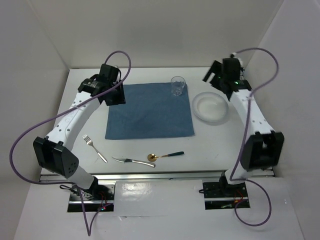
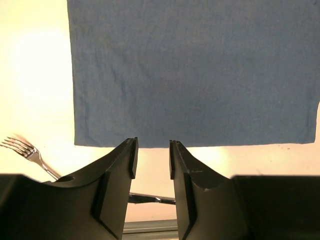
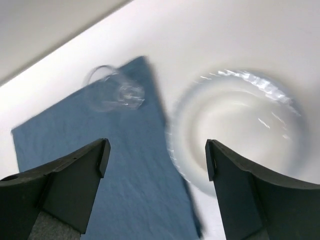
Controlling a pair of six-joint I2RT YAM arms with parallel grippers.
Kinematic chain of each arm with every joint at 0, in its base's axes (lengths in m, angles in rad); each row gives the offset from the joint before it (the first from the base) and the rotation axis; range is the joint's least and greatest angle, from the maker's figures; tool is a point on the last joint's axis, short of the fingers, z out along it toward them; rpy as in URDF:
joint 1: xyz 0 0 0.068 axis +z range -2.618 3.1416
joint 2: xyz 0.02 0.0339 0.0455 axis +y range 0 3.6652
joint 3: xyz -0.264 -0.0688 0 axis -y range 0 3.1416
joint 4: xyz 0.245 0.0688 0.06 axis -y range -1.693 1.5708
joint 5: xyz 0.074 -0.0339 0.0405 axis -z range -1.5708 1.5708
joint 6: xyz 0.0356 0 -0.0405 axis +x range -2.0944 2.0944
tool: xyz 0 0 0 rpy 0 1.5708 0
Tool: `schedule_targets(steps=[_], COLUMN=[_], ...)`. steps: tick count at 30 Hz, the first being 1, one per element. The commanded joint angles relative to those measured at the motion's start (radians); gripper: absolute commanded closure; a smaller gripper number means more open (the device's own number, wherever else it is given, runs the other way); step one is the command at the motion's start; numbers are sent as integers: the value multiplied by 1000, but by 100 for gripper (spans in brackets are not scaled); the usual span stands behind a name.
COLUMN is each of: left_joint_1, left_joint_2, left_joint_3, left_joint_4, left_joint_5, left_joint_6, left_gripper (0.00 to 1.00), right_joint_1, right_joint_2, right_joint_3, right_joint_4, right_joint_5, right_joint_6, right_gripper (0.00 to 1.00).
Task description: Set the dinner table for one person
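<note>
White dinner table (image 1: 210,150) fills enclosure; blue placemat (image 1: 150,112) centred as setting base. On placemat's far-right corner: glass (image 1: 178,85); plate (image 1: 211,106) just right, contact unclear (blur). Both empty: right gripper (image 3: 156,145) gaping, left gripper (image 2: 152,143) part-open.

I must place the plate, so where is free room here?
Free: most of the blue mat, apart from the glass on its far right corner; also the table between plate and spoon. Crowded: the near strip, with fork, knife and spoon.
</note>
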Motion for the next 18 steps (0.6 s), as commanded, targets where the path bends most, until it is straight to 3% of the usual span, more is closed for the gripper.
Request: schedule_targets(steps=[1, 3, 5, 6, 8, 10, 18], left_joint_1=[-2, -2, -2, -2, -2, -2, -2], left_joint_2=[-83, -93, -93, -93, -93, -93, -102], left_joint_3=[-57, -77, -86, -86, -86, -86, -86], left_joint_4=[51, 76, 76, 76, 76, 76, 76], left_joint_5=[-17, 7, 32, 32, 32, 41, 41], left_joint_6=[23, 23, 23, 23, 23, 23, 23], left_gripper=[50, 50, 50, 50, 50, 50, 50], right_joint_1=[-117, -167, -283, -284, -348, -385, -394], right_joint_2=[-168, -275, -354, -380, -411, -376, -224], right_joint_3=[-258, -401, -642, -643, -780, -808, -819], right_joint_4=[25, 92, 198, 246, 318, 350, 453], right_joint_5=[5, -31, -189, -236, -328, -378, -416], right_joint_6=[101, 143, 131, 131, 143, 154, 174], right_gripper=[12, 17, 17, 17, 5, 1, 1])
